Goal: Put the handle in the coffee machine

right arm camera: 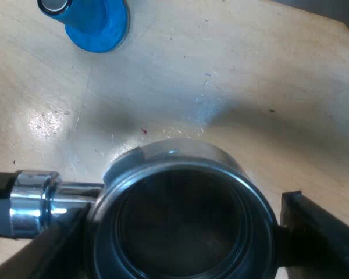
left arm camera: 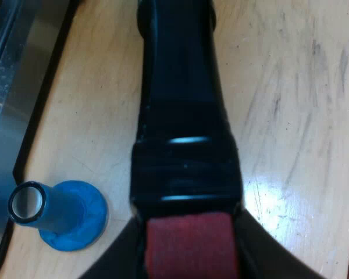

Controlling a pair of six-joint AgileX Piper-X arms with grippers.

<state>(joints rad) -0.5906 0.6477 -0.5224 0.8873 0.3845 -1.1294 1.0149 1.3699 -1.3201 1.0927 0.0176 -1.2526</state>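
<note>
Light wooden desk (left arm camera: 291, 116), scuffed, glare spots near the tamper. Coffee machine (left arm camera: 11, 87): its metal side with a black edge is just beside the tamper, not touching it as far as I can tell. Holder (right arm camera: 180, 226) is off the machine, above the desk near the tamper, casting a shadow on the wood. Its round basket faces up, the inside dark, and a shiny neck (right arm camera: 35, 203) joins it to the handle (left arm camera: 180, 87), black with a red end (left arm camera: 189, 244). Left end effector (left arm camera: 189, 256) is clenched on the holder at the red end. Right end effector (right arm camera: 174, 224) is grasping the holder, one finger on each side of the basket. Blue tamper (left arm camera: 70, 215) (right arm camera: 96, 20) stands on its flat base on the desk, apart from the holder.
</note>
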